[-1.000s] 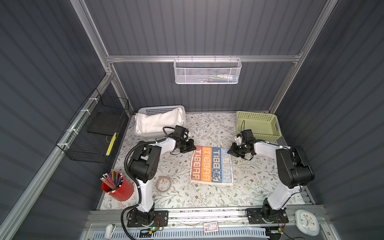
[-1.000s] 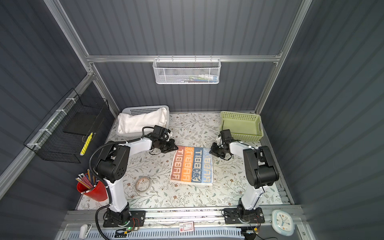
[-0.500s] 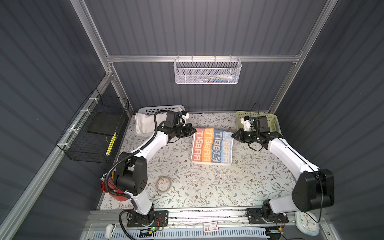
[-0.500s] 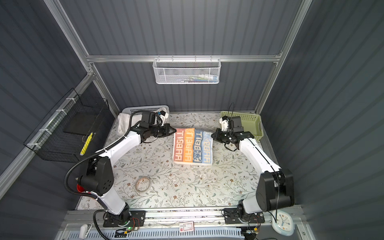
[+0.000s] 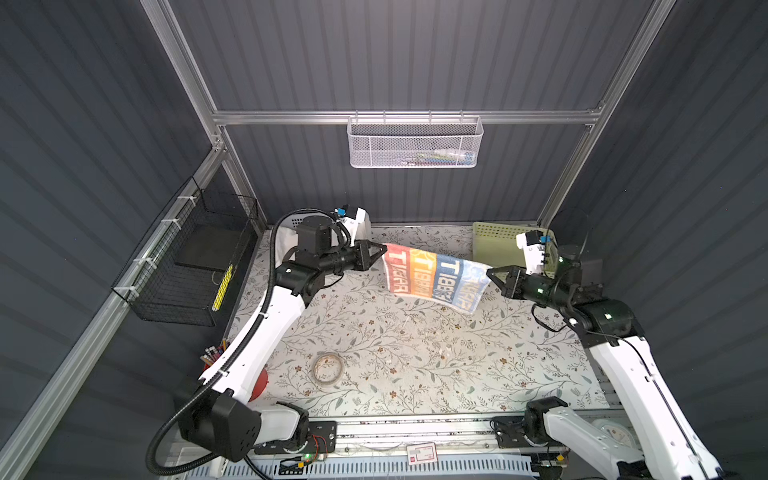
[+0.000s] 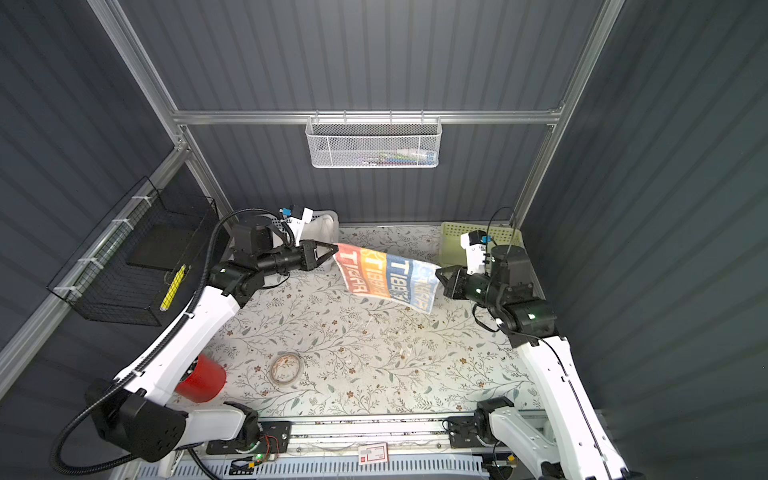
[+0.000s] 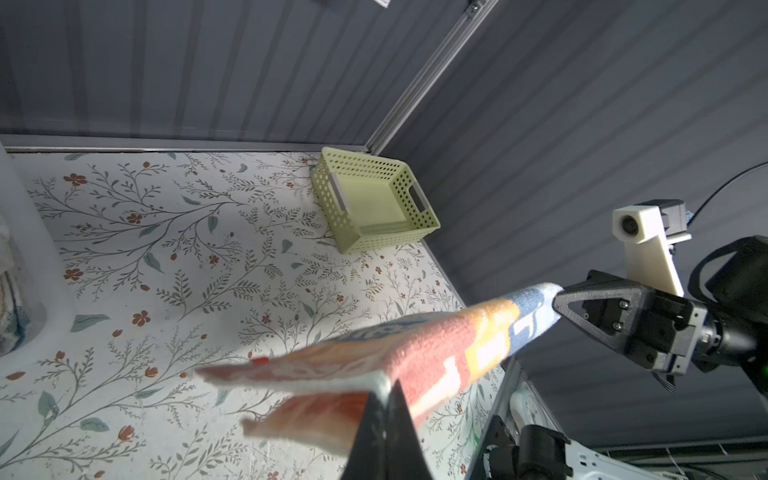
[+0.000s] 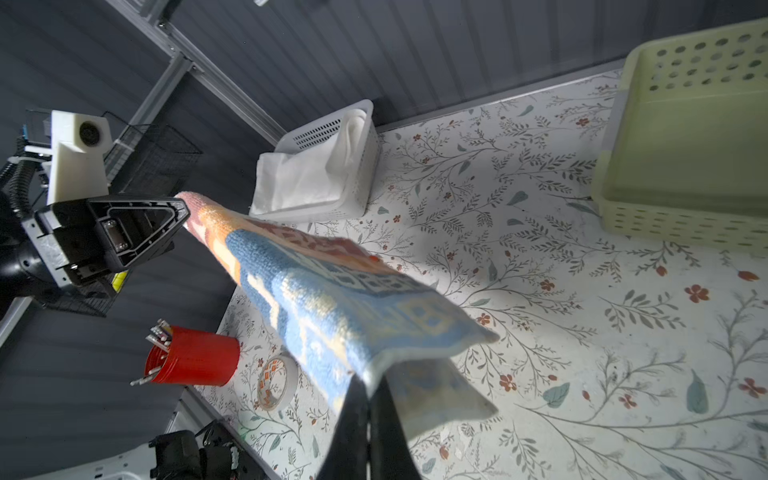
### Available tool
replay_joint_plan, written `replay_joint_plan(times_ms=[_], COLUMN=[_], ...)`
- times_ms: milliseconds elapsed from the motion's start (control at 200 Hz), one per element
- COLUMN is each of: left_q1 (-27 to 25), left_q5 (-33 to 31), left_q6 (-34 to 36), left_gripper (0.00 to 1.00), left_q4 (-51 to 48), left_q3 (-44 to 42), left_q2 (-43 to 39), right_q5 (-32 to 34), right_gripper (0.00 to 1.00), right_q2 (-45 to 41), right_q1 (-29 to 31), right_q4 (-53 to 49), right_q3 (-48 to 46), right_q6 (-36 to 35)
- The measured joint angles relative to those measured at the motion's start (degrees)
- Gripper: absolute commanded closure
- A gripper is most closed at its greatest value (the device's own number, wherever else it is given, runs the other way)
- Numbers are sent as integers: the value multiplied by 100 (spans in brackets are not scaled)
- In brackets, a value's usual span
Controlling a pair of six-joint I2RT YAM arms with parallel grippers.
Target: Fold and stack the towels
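Clearly soft and light, the lettered towel hangs in the air between the left hand and the right hand. Each hand is pinched tight on an upper corner, and the free lower edge sags toward the table beneath both hands. The cloth looks limp and terry-rough rather than slippery, so I judge corner pinches the right hold, and a taut span between the hands should stop it bunching.

Just beyond the right hand, toward the back wall, stands the green basket, which is empty. Beyond the left hand, the white basket holds a plain white towel, loosely bundled and spilling over its rim.
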Motion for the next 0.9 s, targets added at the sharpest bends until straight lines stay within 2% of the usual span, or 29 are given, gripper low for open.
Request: replay_joint_plan(times_ms=[175, 320, 415, 465, 535, 610, 695, 780, 900], left_q1=[-72, -68, -35, -7, 24, 24, 24, 31, 33], left_q5=[184, 72, -68, -153, -350, -654, -973, -1185, -1394], left_q6=[-258, -361, -389, -400, -326, -251, -92, 68, 234], left_gripper=[100, 100, 100, 85, 71, 66, 65, 65, 66], left_q4=[-315, -590, -584, -474, -348, -393, -437, -422, -245], left_q3=[-289, -514, -616, -623, -531, -155, 393, 671, 544], left_q2=[-632, -363, 376, 962, 1875, 2855, 3644, 3814, 3429], right_q5=[-22, -2, -7, -24, -17, 26, 188, 348, 509], right_gripper=[100, 100, 99, 84, 75, 72, 65, 63, 60], right_q2=[-431, -42, 855, 1574, 2721, 4000, 5263, 5729, 5449], right_q1=[46, 44, 31, 13, -4, -28, -44, -55, -59], right_q4=[-498, -468, -177, 57, 426, 511, 407, 404, 282], right_q3=[31, -275, -605, -640, -546, -44, 986, 1569, 1521], right_q6=[63, 94, 131, 140, 98, -46, -190, -337, -433])
